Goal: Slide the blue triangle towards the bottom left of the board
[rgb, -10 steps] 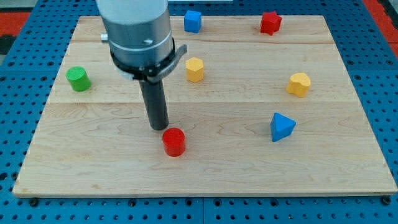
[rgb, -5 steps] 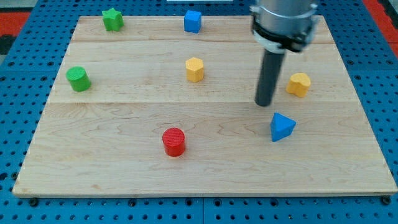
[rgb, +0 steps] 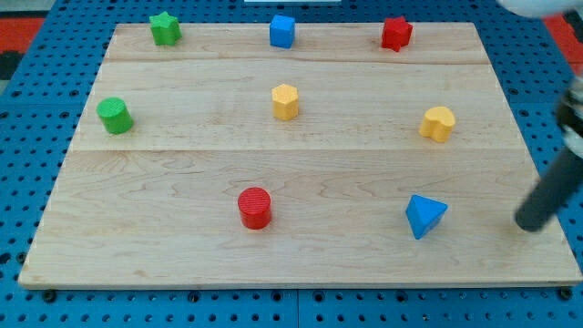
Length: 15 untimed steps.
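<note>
The blue triangle [rgb: 424, 216] lies on the wooden board [rgb: 301, 264] at the view's lower right. My tip [rgb: 527, 224] is at the board's right side, to the right of the blue triangle and clear of it by a wide gap. The rod leans up toward the view's right edge.
A red cylinder [rgb: 255, 208] sits at lower middle. A yellow hexagon [rgb: 285, 101] is at centre and a yellow heart [rgb: 438, 123] at right. A green cylinder [rgb: 115, 116] is at left. Along the top are a green star [rgb: 164, 27], a blue cube [rgb: 282, 30] and a red star [rgb: 396, 33].
My tip has swept from beside the red cylinder across to the board's right edge. The blue triangle has shifted down and slightly right and turned.
</note>
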Available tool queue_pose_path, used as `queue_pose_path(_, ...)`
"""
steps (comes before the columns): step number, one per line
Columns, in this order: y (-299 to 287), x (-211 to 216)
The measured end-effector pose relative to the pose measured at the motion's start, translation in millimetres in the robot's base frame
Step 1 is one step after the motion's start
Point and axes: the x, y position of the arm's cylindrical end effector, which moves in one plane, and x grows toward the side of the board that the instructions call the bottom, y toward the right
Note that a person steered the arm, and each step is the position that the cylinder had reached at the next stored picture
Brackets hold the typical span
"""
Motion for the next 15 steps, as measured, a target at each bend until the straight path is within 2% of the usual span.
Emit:
queue_pose_path(2,-108,-22)
queue_pose_path(4,-264,-95)
queue_pose_path(5,-183,-111)
queue_pose_path(6,-236,-139)
queue_pose_path(8,-422,-58)
queue_pose_path(9,-407,-69)
queue_pose_path(10,-390,-107)
queue_pose_path(11,-451,-82)
queue_pose_path(12,-485,-31)
queue_pose_path(13,-467,-36)
queue_pose_path(14,-444,-88)
queue_pose_path(15,-490,-106)
